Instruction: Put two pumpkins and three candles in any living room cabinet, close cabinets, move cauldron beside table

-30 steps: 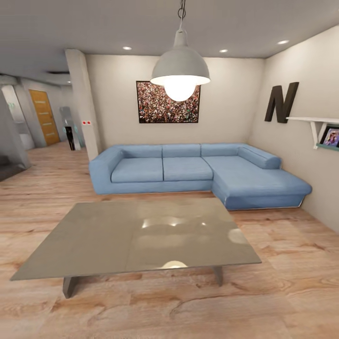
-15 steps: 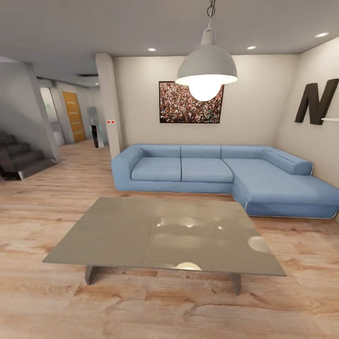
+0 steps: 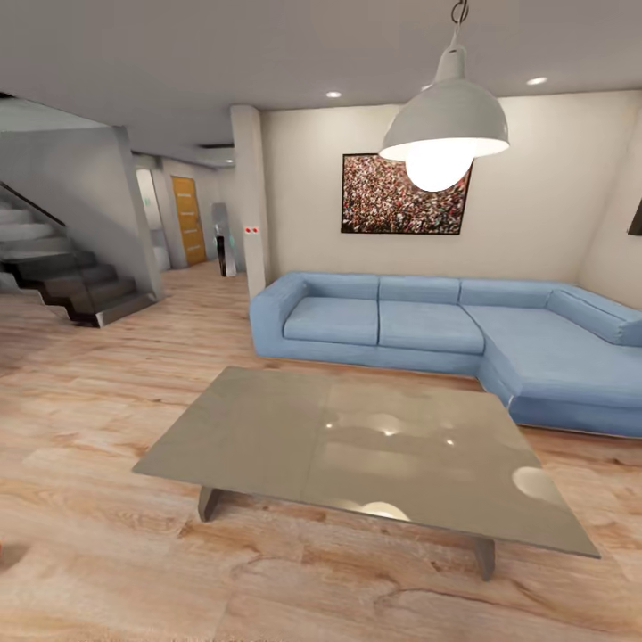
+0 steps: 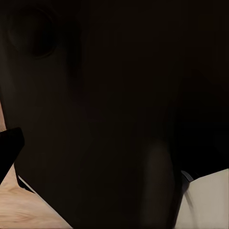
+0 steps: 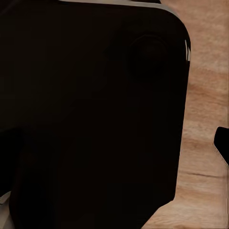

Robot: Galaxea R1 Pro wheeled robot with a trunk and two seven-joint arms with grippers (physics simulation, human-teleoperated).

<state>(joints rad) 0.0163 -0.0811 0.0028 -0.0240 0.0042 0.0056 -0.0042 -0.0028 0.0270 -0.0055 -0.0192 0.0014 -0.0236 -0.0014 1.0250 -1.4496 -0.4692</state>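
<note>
Pumpkins, candles, cabinet and cauldron cannot be placed from these pictures; the robot looks to be on its way through the living room, judging by the head view aimed across the room, not down at any work. That view takes in a low grey coffee table (image 3: pixel 357 441) on the light wood plank floor (image 3: pixel 98 392), a blue corner sofa (image 3: pixel 446 334) behind it under a framed picture (image 3: pixel 406 193), a hanging lamp (image 3: pixel 446 125) and a staircase (image 3: pixel 62 281) off to the side. Each wrist view adds only a dark robot body panel (image 4: pixel 105 119) close to the lens, with strips of floor beside it, which suggests both arms are tucked in for travel. Whether either claw is spread or closed, or carrying anything, I cannot tell.
</note>
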